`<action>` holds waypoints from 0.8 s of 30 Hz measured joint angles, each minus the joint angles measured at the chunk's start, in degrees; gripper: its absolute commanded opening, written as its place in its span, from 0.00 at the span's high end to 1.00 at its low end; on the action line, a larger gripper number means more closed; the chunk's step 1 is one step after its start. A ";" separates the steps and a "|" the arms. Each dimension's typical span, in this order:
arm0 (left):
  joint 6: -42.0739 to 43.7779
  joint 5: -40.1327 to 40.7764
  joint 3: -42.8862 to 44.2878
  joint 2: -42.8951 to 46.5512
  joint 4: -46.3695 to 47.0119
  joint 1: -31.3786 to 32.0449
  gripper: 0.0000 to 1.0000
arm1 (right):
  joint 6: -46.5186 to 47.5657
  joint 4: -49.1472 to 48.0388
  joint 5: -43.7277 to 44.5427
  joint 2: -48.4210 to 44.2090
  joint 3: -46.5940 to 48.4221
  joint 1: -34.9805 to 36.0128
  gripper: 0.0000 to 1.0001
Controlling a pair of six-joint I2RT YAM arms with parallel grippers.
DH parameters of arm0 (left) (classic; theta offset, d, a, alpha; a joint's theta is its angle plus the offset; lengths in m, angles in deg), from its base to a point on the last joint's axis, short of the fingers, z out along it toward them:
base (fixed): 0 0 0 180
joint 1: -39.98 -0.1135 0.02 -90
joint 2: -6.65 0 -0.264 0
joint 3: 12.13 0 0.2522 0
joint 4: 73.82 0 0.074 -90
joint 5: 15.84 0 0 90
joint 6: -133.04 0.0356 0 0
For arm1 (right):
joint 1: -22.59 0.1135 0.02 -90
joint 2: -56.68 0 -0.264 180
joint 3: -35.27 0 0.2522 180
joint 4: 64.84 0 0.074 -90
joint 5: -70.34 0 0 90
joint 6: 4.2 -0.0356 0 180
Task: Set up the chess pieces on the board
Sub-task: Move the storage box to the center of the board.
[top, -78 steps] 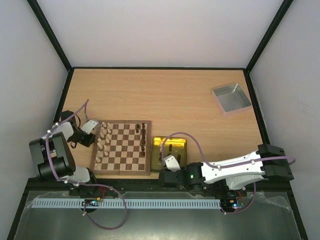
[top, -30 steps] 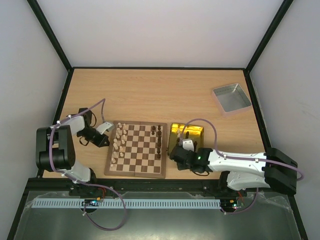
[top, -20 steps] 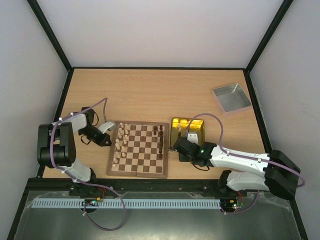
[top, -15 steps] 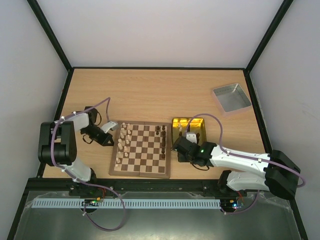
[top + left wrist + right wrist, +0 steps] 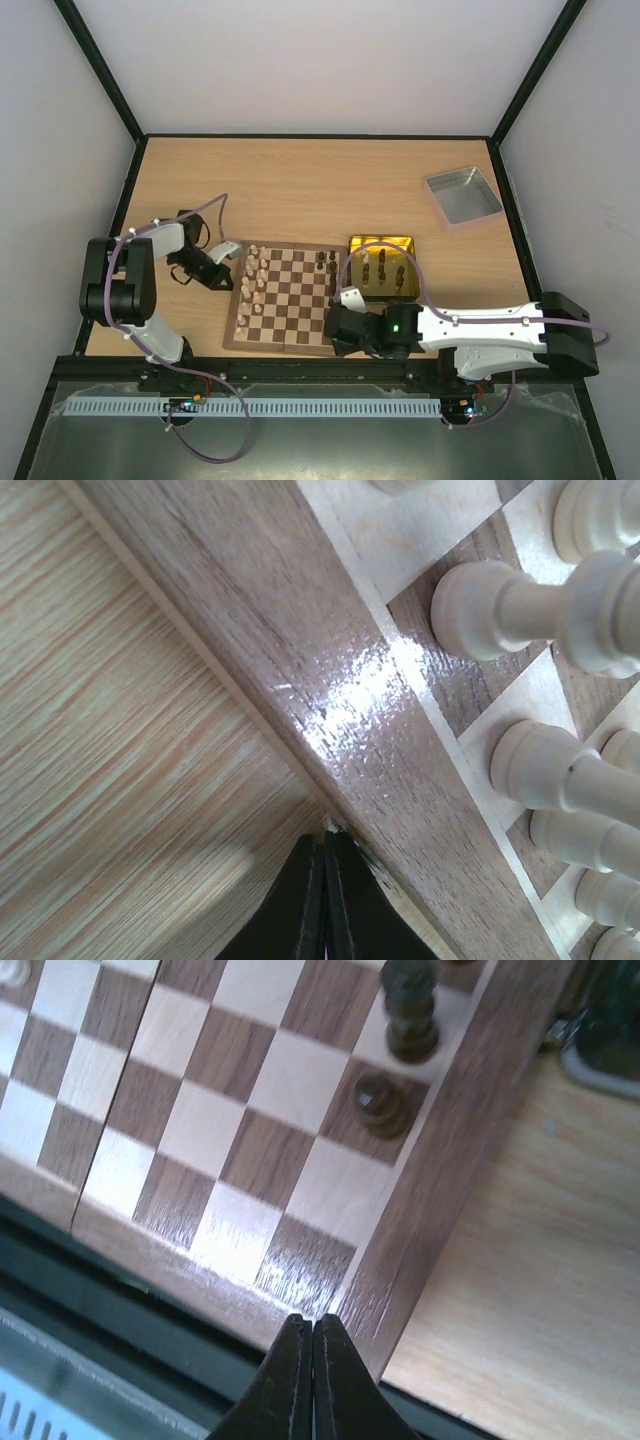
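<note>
The board (image 5: 290,300) lies near the table's front, slightly turned. Pale chess pieces (image 5: 253,278) stand in its two left columns, and a few dark pieces (image 5: 325,262) stand at its far right. More dark pieces stand in the gold tin (image 5: 383,243) just right of the board. My left gripper (image 5: 230,252) is shut and empty. In the left wrist view the left gripper (image 5: 325,837) touches the board's brown border (image 5: 330,680) beside pale pieces (image 5: 500,605). My right gripper (image 5: 336,332) is shut and empty. In the right wrist view the right gripper (image 5: 312,1322) sits at the board's near right corner (image 5: 400,1260), near dark pieces (image 5: 378,1100).
A silver-grey metal tray (image 5: 462,197) sits at the far right of the table. Black frame rails run along the table's edges (image 5: 300,365). The tin's rim shows blurred in the right wrist view (image 5: 600,1040).
The board has slid to the right with my left gripper following its left edge. The gold tin has shifted right and farther back. My right gripper has left the tin for the board's near right corner.
</note>
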 measured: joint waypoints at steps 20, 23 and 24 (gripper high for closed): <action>-1.33 -0.68 1.42 -1.62 -0.42 0.74 0.97 | -2.14 -0.96 -3.89 4.59 -0.79 9.18 0.98; -1.49 -0.55 1.49 -1.62 -0.44 0.87 0.98 | -2.01 -1.22 -4.39 4.59 -1.51 9.18 0.98; -1.53 -0.48 1.53 -1.62 -0.42 1.01 0.98 | -1.95 -1.38 -4.57 4.59 -1.77 9.18 0.98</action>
